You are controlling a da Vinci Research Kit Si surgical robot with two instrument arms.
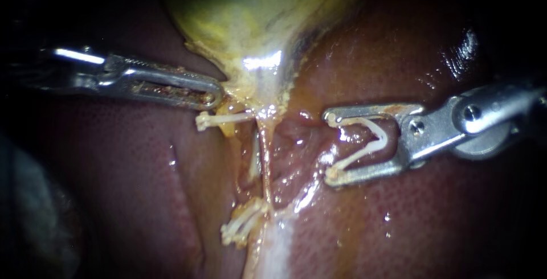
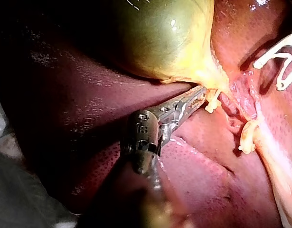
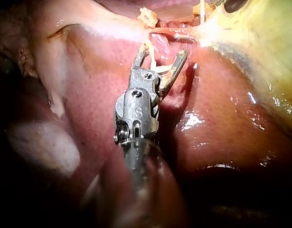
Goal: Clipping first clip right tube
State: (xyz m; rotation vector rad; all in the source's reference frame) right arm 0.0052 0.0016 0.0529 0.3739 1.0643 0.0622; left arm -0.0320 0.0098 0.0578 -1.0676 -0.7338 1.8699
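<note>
Glossy red liver [image 1: 427, 228]; end effectors: left instrument [image 1: 215, 95] clamps gallbladder [image 1: 245, 11], right instrument [image 1: 330, 148] grips open clip [image 1: 380, 139].

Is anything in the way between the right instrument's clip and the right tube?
Nothing visible does. The clip held in the right instrument opens toward bare pink tissue beside the already clipped tube; the right tube itself I cannot make out. The left instrument holds the gallbladder on the far side.
</note>
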